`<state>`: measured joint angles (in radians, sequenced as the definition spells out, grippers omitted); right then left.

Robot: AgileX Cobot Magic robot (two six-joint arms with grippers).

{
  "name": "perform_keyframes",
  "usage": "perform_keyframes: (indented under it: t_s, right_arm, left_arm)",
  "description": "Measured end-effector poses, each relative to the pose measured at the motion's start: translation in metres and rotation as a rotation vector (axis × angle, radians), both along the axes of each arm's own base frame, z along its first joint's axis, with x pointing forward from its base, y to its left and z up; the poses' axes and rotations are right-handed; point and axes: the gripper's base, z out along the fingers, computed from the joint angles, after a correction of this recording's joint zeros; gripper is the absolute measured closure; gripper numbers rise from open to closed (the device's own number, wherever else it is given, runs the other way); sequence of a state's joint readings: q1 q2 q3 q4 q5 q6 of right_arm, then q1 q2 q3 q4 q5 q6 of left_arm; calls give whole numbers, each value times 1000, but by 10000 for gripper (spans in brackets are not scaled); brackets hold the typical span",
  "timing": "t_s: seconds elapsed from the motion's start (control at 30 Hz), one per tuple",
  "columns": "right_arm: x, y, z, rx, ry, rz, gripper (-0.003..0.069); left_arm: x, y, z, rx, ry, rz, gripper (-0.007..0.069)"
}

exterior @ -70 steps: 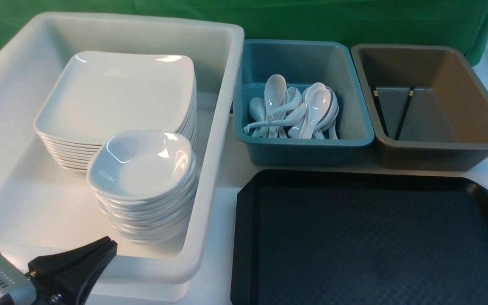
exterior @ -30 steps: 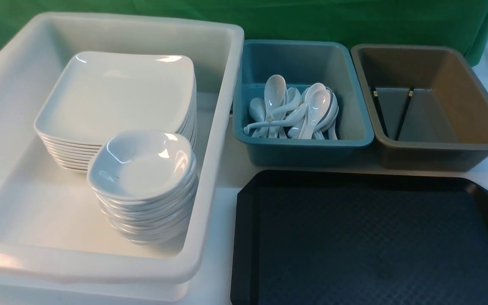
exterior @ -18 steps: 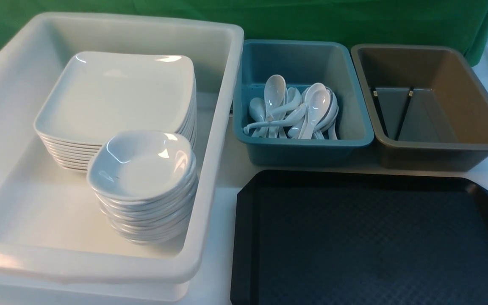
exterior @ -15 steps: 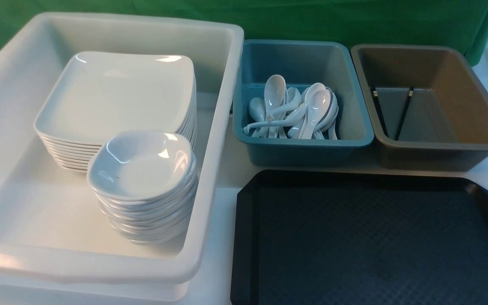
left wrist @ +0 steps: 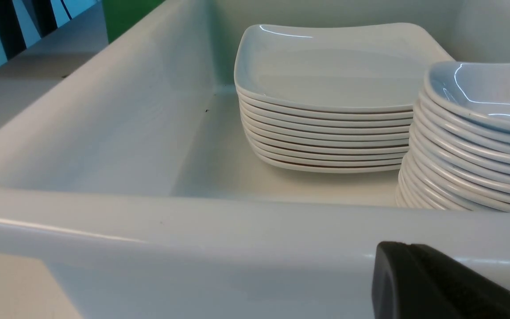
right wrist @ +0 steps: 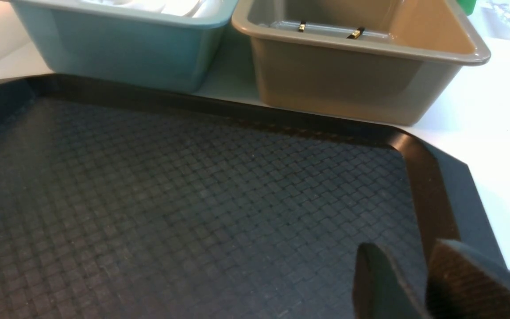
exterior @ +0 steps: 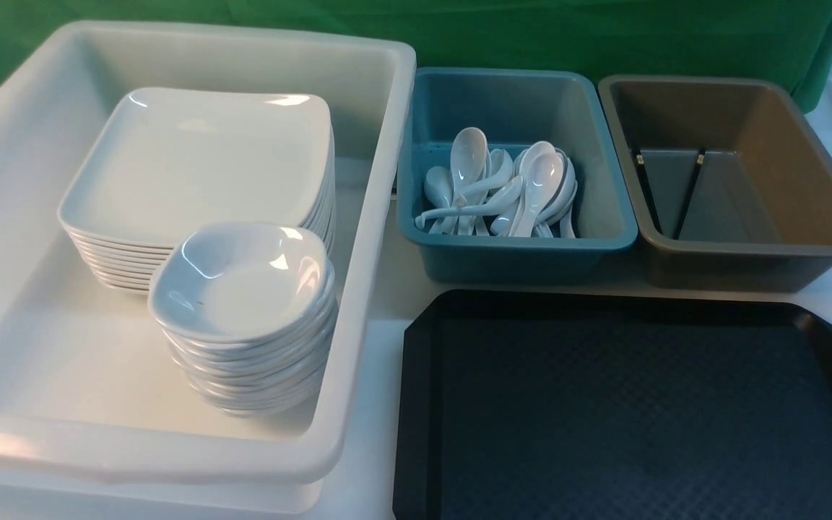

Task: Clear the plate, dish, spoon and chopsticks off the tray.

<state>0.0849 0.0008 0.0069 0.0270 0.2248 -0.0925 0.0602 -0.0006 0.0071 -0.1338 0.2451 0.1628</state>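
The black tray (exterior: 625, 404) lies at the front right with nothing on it; it also fills the right wrist view (right wrist: 193, 199). The plate (exterior: 199, 155) tops a stack in the white tub (exterior: 387, 144). The dish (exterior: 239, 278) tops a stack in front of it. The spoon (exterior: 503, 184) lies among several in the teal bin (exterior: 517, 256). The chopsticks (exterior: 690, 191) lie in the brown bin (exterior: 741, 267). My left gripper (left wrist: 407, 248) is shut and empty, just outside the tub's near rim (left wrist: 193, 221). My right gripper (right wrist: 407, 252) is slightly open and empty over the tray's right end.
A green cloth (exterior: 531, 29) hangs behind the bins. The white table (exterior: 380, 404) shows between tub and tray. In the right wrist view the teal bin (right wrist: 117, 48) and brown bin (right wrist: 339, 84) stand just beyond the tray's far rim.
My left gripper has drawn back out of the front view's lower left corner; only a dark sliver stays at the edge. Nothing has moved in the last second.
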Motion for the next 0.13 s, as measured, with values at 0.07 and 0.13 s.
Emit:
perform_keyframes:
  t_s: [0.07, 0.13]
  right_arm:
    - [0, 0, 0, 0, 0, 0, 438]
    - [0, 0, 0, 0, 0, 0, 433]
  left_arm:
    - [0, 0, 0, 0, 0, 0, 616]
    - [0, 0, 0, 0, 0, 0, 616]
